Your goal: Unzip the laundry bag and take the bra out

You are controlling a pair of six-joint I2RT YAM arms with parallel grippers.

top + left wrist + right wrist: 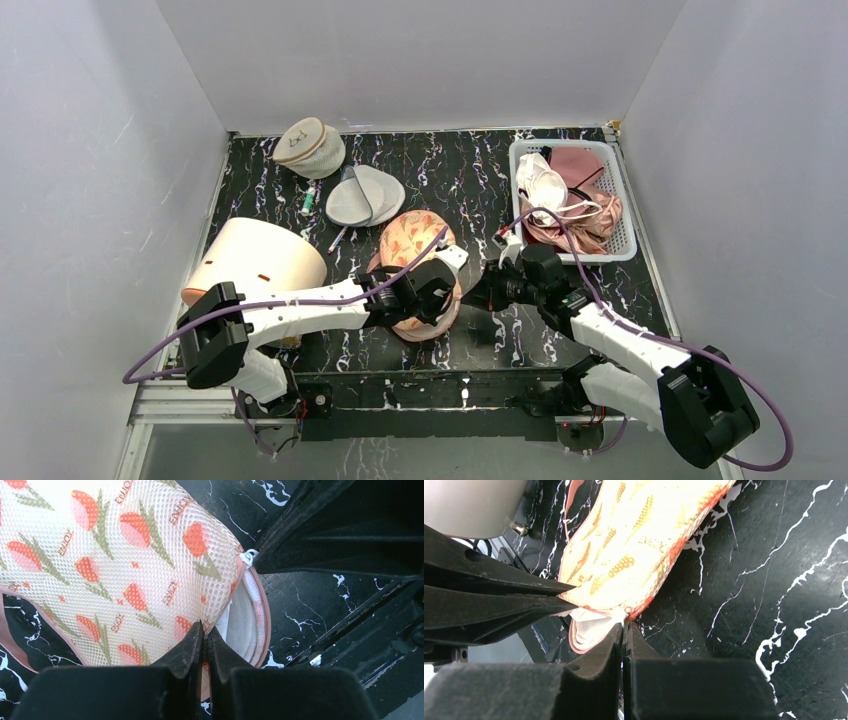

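L gripper [205, 629] clamped on the edge of the laundry bag [125, 570], which lies mid-table on black marble top [470, 180]. Bag print: red tulips w/ "ENJOY" repeated. Zip partly open at near end; white inside, lining or bra, can't tell. R gripper [624, 630] pinched tight on white zip pull [248, 557]. Far R: white basket [625, 215] w/ pink garments [592, 218].

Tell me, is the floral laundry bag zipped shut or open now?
Partly open. At one end of the laundry bag the pink zipper edge gapes, showing white lining. How far it runs, cannot tell.
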